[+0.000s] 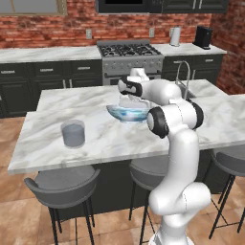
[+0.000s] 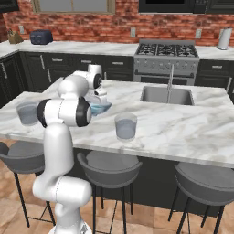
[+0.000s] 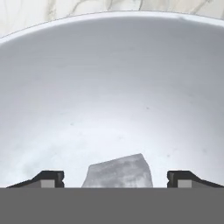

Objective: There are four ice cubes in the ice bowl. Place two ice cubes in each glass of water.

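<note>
Brick in red-brown courses forms the back wall (image 1: 43, 24) of the kitchen, above a run of dark cabinets (image 1: 48, 76) topped with pale stone. A steel stove (image 1: 130, 57) with black burner grates stands in that run. A dark toaster (image 2: 41, 36) sits on the rear counter in the right base view, and a white roll-shaped object (image 1: 175, 36) stands on the rear counter right of the stove in the left base view. The floor (image 1: 14, 215) is laid with terracotta tiles.

White marble with grey veining covers the island counter (image 1: 105, 139), which occupies the middle of both base views. A steel sink (image 2: 165, 95) with a curved faucet (image 2: 170, 77) is set into the island. Grey round stools (image 1: 64, 184) stand along its near edge.

The arm reaches over the island, and the gripper (image 3: 116, 177) points down into the ice bowl (image 1: 127, 114), which rests on the counter near the sink. One glass of water (image 1: 73, 133) stands well apart from the bowl on one side; the other glass (image 2: 125, 126) stands on the other side, nearer the sink.

In the hand view, the jaws stand wide apart, clamped on nothing. One ice cube (image 3: 119, 171) is above the bowl between the two fingertips (image 3: 51, 178), touching neither.
</note>
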